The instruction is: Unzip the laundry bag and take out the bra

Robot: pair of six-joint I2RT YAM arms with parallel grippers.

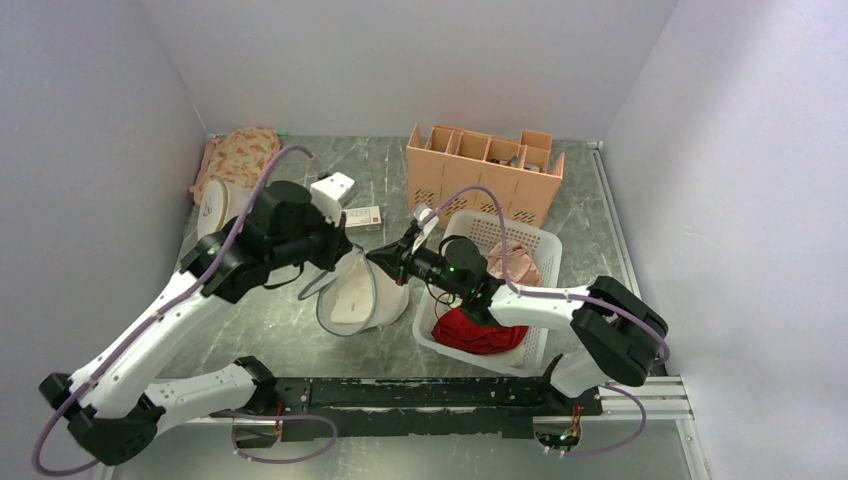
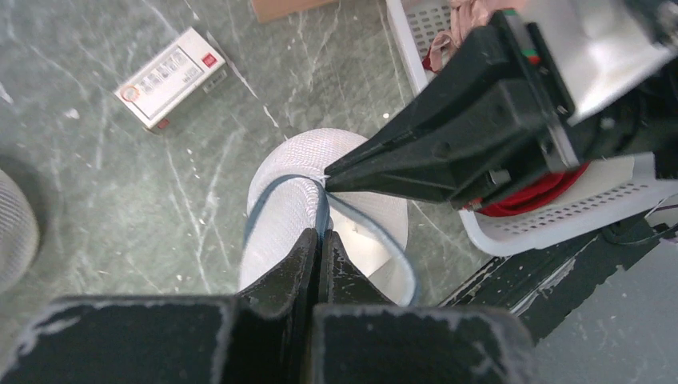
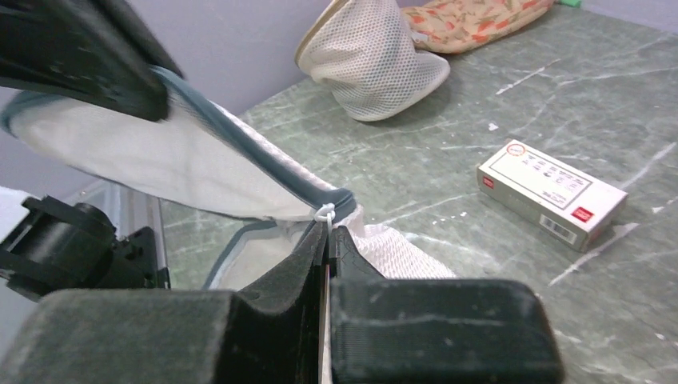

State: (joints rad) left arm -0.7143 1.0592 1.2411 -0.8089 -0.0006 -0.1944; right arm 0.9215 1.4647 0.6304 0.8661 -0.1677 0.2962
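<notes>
Step in hand: unzipping, part done. The laundry bag (image 1: pixel 362 296) sits on the table (image 1: pixel 590 205) centre-left, between the two arms, just left of the white basket (image 2: pixel 560 216). Its grey zip line gapes in a loop on the near side, so the mouth is partly parted.

Left claw (image 2: pixel 320 240): clenched on the bag's rim at the zip line, pulling on it from the left.

Right claw (image 3: pixel 329 236): clenched on the small white zip pull (image 3: pixel 325 214), with the grey zip running up and away from it. The two claws nearly meet at the same stretch of rim.

Next move, in my judgement: the right claw draws the pull further round the rim while the left lets go and takes a new grip. The mesh is soft and will bunch if the hold slackens. After that, one claw must let go to reach inside.

Contents:
- Laundry bag: a pale, smooth surface shows inside the mouth. I cannot tell whether this is the bra or the bag's lining.
- White basket: a red garment (image 1: pixel 478 332) at its near end and a pink garment (image 1: pixel 516 264) at its far end.
- Peach organiser (image 1: pixel 480 180), far centre: contents of the compartments too small to tell.

Also present: a second mesh bag (image 3: pixel 376 56) at far left, against patterned fabric (image 3: pixel 472 20); a small carton (image 3: pixel 552 192) beyond the laundry bag
</notes>
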